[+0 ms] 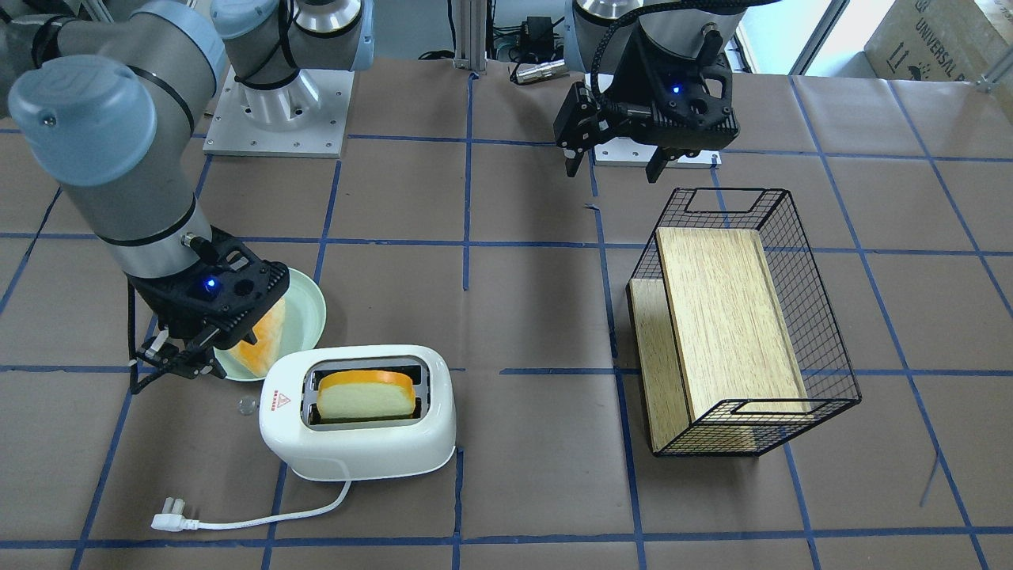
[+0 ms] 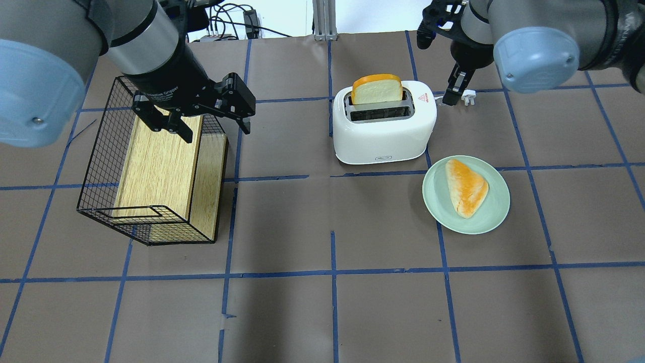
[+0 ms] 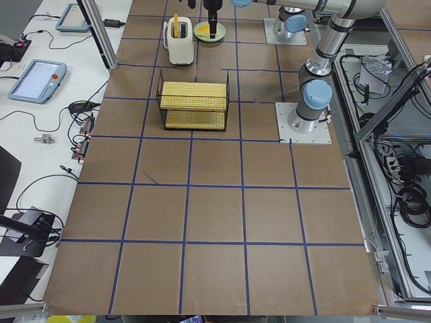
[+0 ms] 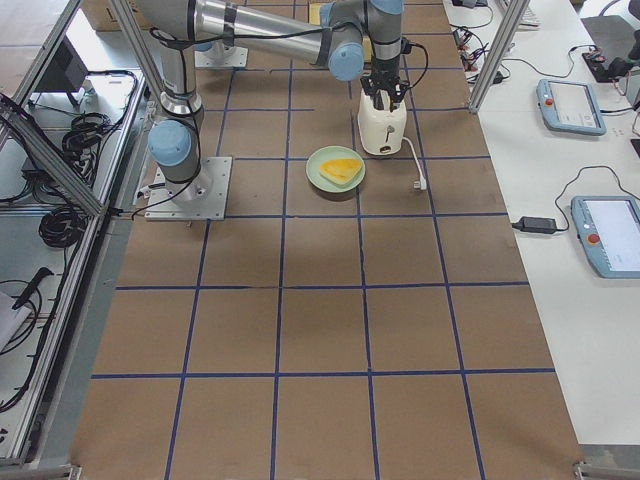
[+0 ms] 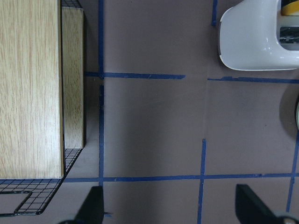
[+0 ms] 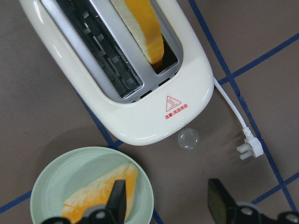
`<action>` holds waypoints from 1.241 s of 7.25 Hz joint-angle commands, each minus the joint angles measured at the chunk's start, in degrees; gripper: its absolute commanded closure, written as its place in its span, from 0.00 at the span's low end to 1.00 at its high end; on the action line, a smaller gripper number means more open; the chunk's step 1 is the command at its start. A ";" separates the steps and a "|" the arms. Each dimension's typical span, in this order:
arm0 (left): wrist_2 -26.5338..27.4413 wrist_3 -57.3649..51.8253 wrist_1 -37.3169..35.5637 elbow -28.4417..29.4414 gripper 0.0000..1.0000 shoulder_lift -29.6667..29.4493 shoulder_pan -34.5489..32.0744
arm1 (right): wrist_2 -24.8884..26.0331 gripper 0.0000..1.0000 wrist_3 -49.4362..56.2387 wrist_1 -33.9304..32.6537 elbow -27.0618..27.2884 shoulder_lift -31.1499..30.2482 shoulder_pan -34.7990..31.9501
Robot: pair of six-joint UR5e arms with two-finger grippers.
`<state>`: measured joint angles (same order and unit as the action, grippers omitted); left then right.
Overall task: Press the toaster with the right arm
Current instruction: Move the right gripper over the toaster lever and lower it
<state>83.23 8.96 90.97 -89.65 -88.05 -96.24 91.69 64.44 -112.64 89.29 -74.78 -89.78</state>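
The glossy white toaster stands on the table with an orange-crusted bread slice upright in one slot. A red triangle sticker is on its top. It also shows in the overhead view and in the right wrist view. A small clear round knob sticks out at the sticker end. My right gripper is open and empty. It hovers above and just off that end, between the toaster and the plate, and shows in the overhead view too. My left gripper is open and empty, above bare table beside the wire basket.
A pale green plate with a bread piece lies beside the toaster. The toaster's white cord and plug trail on the table. A black wire basket holding two wooden boards lies on its side under the left arm.
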 commanded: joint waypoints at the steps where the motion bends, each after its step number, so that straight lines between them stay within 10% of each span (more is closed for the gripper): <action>1: 0.00 0.00 0.00 0.00 0.00 -0.02 0.00 | 2.52 0.89 6.10 -0.73 -0.87 1.83 0.04; 9: 0.00 0.00 0.00 0.00 0.00 -0.02 0.00 | 0.52 0.93 22.22 -6.71 -0.17 7.02 0.74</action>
<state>83.23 8.96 90.97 -89.65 -88.06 -96.24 93.07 86.10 -118.80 89.09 -68.32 -89.21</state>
